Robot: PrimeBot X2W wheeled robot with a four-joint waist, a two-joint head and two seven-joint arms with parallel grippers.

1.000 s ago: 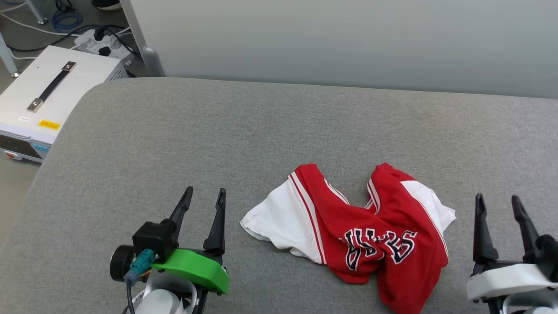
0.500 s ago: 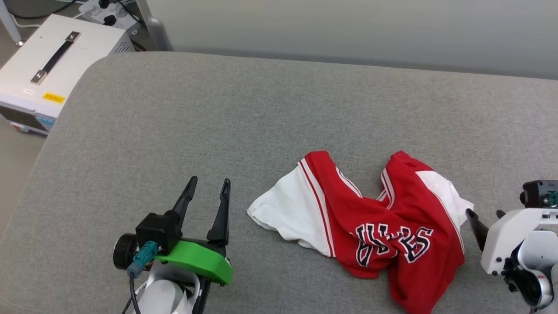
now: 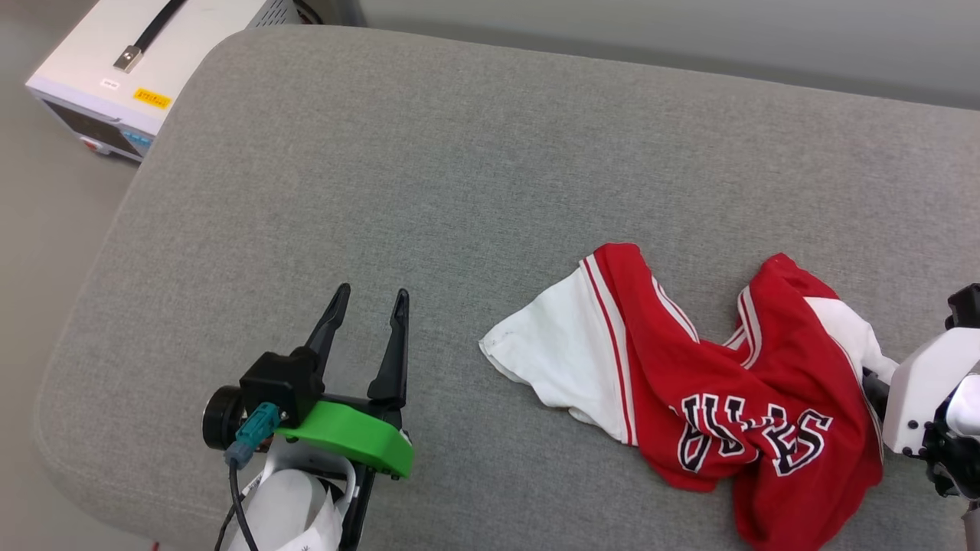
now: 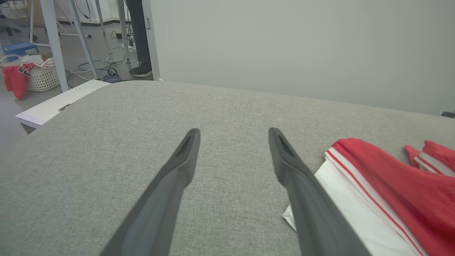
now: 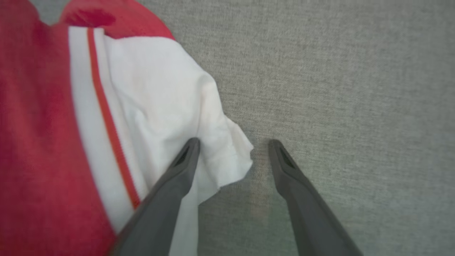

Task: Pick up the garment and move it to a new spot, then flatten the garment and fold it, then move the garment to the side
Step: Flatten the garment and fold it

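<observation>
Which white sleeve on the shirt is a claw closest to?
The right sleeve: the open right claw straddles its edge, while the left sleeve lies clear of the left claw.

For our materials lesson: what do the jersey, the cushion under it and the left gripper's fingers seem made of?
Jersey: soft matte cloth, probably knit, judging by limp creases. Cushion: coarse grey woven upholstery; the weave shows. Left gripper: smooth, matte dark fingers, probably plastic.

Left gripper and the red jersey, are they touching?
Apart. The head view shows bare grey cushion between the left gripper and the garment.
</observation>
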